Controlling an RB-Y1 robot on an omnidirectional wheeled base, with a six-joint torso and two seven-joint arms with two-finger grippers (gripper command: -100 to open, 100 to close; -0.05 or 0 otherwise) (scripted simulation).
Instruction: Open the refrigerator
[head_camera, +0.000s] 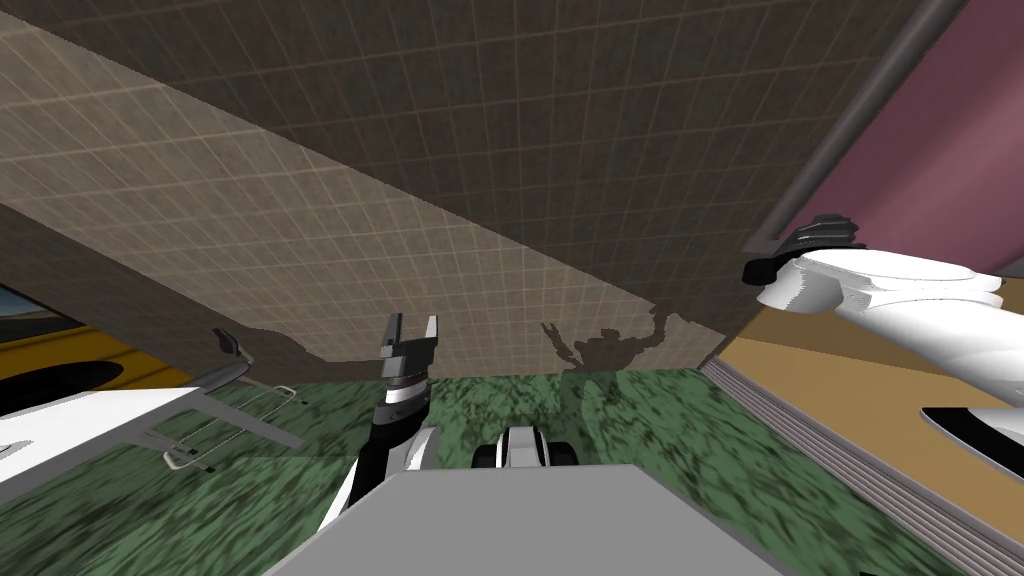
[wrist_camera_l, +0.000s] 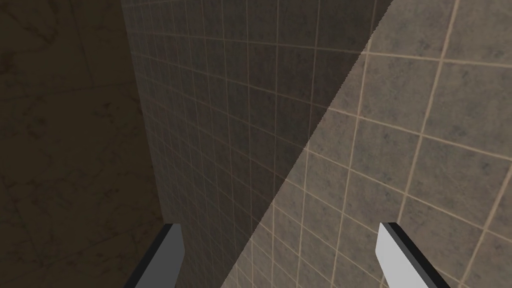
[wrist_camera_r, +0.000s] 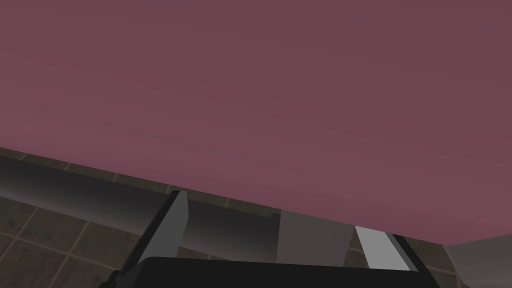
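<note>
1 flat maroon refrigerator door (head_camera: 940, 130) stands at the right, carrying 1 long grey cylindrical handle bar (head_camera: 850, 120). The right gripper (wrist_camera_r: 272, 212) sits at the bar's near end, 2 fingers spread. The left gripper (head_camera: 411, 325) is held forward at centre-left, 2 fingers spread.

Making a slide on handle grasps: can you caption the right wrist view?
Right claw open astride the long dark grey bar handle of the flat maroon door, not yet closed.

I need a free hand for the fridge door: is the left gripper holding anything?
No: the left gripper has its thin grey fingers standing wide apart with nothing between them, and just the brown tiled wall beyond.
</note>
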